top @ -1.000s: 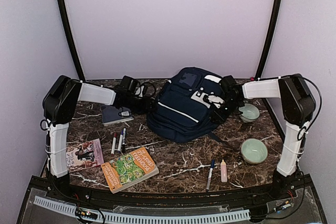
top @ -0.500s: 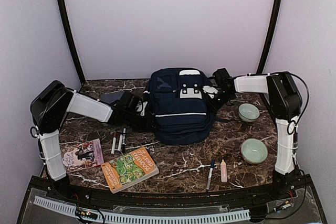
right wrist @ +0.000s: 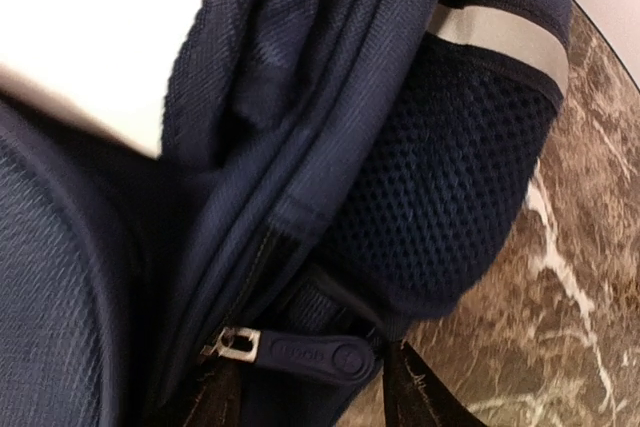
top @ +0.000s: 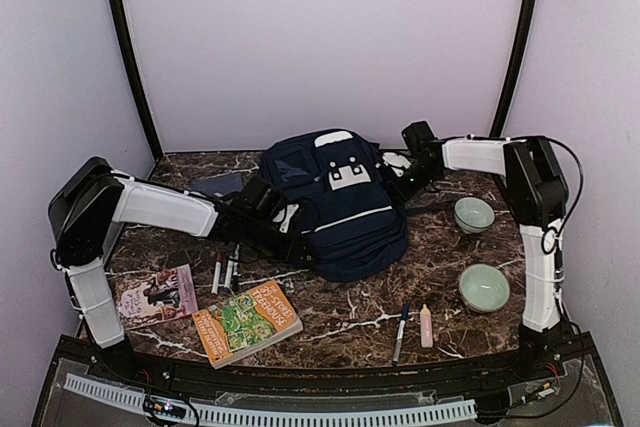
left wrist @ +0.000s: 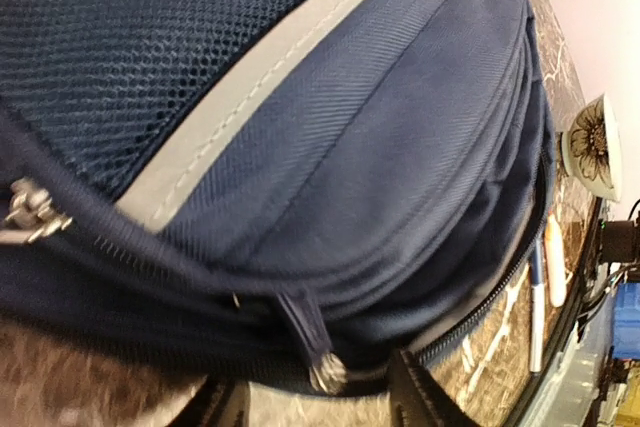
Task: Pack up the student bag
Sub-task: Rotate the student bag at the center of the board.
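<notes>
Student bag [top: 340, 209]: navy, front-up at the middle back of the worktop [top: 340, 309], top end toward the back left, white patch [top: 345, 173] with buckles facing up, pale stripe across the front. No brand name readable on it. Marks pressed into the rubber zip pull [right wrist: 305, 354] in the right wrist view, too faint to read. Cover lettering on the yellow book [top: 247, 321] reads "The 39-Storey Treehouse"; that on the pink book [top: 157, 294] at the near left, too small to read.

Left pincer [top: 288, 231] against the bag's near-left side, close over mesh and a metal zip tag [left wrist: 322, 372]; opening, letting go. Right pincer [top: 409, 174] at the bag's back-right side, finger tips apart on either side of the rubber pull; grip there impossible to tell.

Compared with a second ago: bag swung round, top end then toward the back right, now toward the back left, and sitting a little further left. Left arm lower and stretched further under the bag's side. Right arm drawn back toward the rear wall. Dark blue book [top: 216, 185] now behind the left arm, but not itself moved. Two green bowls [top: 484, 287], markers [top: 226, 269] and pen [top: 401, 331] unmoved.
</notes>
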Tool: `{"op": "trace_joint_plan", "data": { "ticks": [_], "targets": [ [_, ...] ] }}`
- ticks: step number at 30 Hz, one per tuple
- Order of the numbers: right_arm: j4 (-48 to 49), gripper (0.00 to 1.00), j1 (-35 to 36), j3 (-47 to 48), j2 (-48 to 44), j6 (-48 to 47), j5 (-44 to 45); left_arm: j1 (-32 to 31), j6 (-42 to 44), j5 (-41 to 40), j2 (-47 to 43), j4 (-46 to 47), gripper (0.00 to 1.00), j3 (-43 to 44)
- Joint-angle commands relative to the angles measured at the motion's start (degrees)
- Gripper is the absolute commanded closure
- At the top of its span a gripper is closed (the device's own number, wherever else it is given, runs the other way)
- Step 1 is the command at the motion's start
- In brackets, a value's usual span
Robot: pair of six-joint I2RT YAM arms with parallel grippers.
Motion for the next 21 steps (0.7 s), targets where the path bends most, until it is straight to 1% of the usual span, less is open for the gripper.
{"op": "trace_joint_plan", "data": {
  "ticks": [1,3,6,8,11,14,18,19,20,21],
  "targets": [
    [-1.26,0.47,0.9,-5.02,-11.6,0.2,-3.79,-0.37,5.44,-2.38,-9.07,-15.22,0.45,2.82],
    [-1.45,0.42,0.9,-8.51,-16.22,0.23,-4.72,-0.27,6.19,-4.72,-12.78,-20.5,0.39,2.33],
    [-1.04,0.35,1.29,-14.28,-22.89,0.26,-5.4,-0.26,4.91,-9.8,-18.12,-27.76,0.3,-0.33],
    [-0.53,0.33,2.1,-17.88,-26.6,-0.27,-6.3,-0.26,2.71,-11.95,-21.12,-30.62,0.24,-3.0],
    [0.66,0.32,4.06,-22.63,-31.08,-1.55,-9.43,-0.26,-0.78,-13.19,-24.95,-33.49,0.21,-7.06],
    [0.96,0.33,8.91,-25.27,-33.81,-3.45,-12.44,-0.26,-2.22,-13.14,-27.86,-35.04,0.19,-10.36],
    [1.57,0.34,16.48,-25.79,-34.85,-6.3,-18.26,-0.09,-3.54,-14.09,-28.87,-38.97,0.17,-12.08],
    [1.68,0.34,18.94,-25.55,-34.89,-7.33,-19.53,-0.09,-4.24,-14.52,-29.35,-39.92,0.08,-12.63],
    [1.14,0.34,21.37,-24.51,-34.7,-8.6,-19.95,-0.09,-5.13,-15.65,-29.76,-40.84,0.02,-13.1],
    [-0.99,0.34,24.09,-23.02,-33.18,-9.97,-20.01,0.03,-5.76,-16.76,-30.27,-41.52,0.01,-13.48]
  ]
}}
